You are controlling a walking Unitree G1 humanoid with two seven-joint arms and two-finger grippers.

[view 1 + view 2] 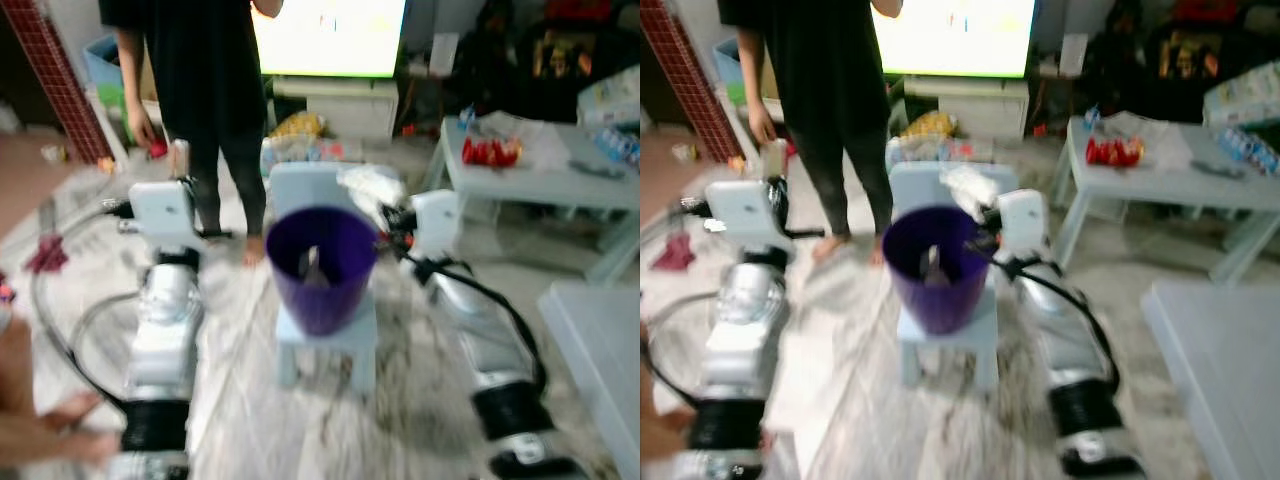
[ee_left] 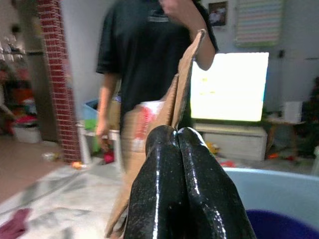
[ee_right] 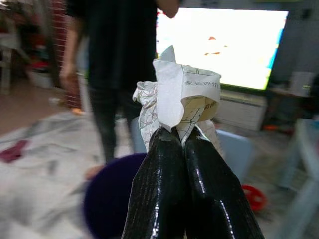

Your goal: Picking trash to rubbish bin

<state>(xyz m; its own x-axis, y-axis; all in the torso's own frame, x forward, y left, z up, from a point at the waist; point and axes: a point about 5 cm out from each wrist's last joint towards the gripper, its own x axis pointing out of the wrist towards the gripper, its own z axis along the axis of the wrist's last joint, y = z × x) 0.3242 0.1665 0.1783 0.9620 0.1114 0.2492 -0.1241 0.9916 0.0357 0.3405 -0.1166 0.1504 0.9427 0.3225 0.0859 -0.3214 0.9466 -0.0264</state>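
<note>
Above the rim of the purple bin (image 1: pixel 322 268), on its right side, the right end effector (image 3: pixel 180 133) is clenched on a crumpled white paper wad (image 3: pixel 178 97), fingers pressed together with the paper bunched just past their tips. In the head views the wad (image 1: pixel 970 187) hangs close to the bin's far right edge, so the drop looks near but not yet made. The left end effector (image 2: pixel 177 132) is likewise clamped tight, gripping a flattened brown cardboard piece (image 2: pixel 169 107) that stands up past its fingers; that arm sits left of the bin and further from it. The bin stands on a small pale blue stool (image 1: pixel 330 340), and something light already lies inside it, too blurred to name. Both pieces remain to be released, the right one probably first. Beyond the stool a person in black (image 1: pixel 195 70) stands before a bright screen (image 1: pixel 330 35), and a pale desk (image 1: pixel 560 180) with red packets sits to the right.
</note>
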